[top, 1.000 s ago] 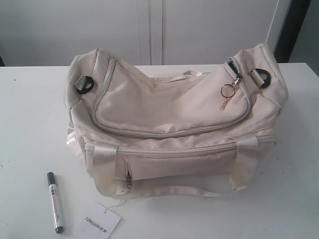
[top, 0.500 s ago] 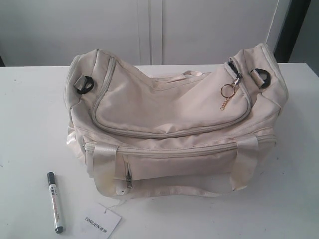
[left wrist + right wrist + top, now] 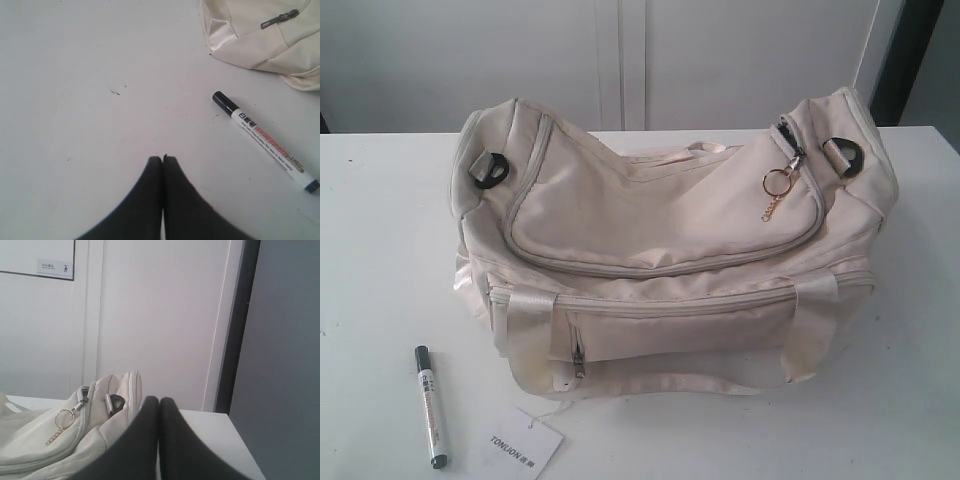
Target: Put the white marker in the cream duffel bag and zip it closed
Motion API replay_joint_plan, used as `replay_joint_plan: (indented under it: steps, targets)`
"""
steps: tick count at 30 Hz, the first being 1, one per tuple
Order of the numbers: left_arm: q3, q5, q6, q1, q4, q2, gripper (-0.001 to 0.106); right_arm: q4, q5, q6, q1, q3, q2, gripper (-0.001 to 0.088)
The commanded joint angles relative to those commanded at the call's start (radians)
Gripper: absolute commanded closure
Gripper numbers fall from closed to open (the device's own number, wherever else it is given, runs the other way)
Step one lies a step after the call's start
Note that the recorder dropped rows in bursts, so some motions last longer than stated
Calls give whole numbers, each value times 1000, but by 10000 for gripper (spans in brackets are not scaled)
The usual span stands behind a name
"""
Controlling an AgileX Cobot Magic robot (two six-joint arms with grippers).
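Change: nothing is shifting; over the last second the marker (image 3: 430, 407), the bag (image 3: 660, 230) and the tag (image 3: 523, 443) are staying exactly where they were in the exterior view, and no arm is coming into that view.
Meaning for the task: by my reading the work is only just starting; the marker is still waiting outside the bag and the pick-up is not yet under way.
Left claw (image 3: 163, 158): its two fingers are pressing together with nothing between them, hanging over bare table (image 3: 75, 75), near the marker but apart from it.
Right claw (image 3: 159, 399): its fingers are also meeting tip to tip and holding nothing, sitting by the bag's end that carries the ring pull (image 3: 63, 418).
Marker, place: it is lying flat on the table in front of the bag's left front corner, clear of the fabric, just beside the tag.
Marker, look: a slim white barrel is showing red and dark print, with a black cap on the end pointing toward the bag and a dark tip on the far end.
Bag: it is sitting slumped, its curved top zip looking closed along the stretch in view, with the pull at its right end, so it is probably needing opening before the marker goes in.
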Motion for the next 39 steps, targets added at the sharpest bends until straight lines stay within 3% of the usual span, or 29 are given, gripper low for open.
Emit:
replay_joint_plan:
  steps: [7,15,39]
  targets:
    - [0,0,0,0,0,0,1053,8,117,43,0,-110,177,868]
    - [0,0,0,0,0,0,1053,21,163,43,0,-231,386,868]
    - [0,0,0,0,0,0,1053,65,413,42,0,-515,699,868]
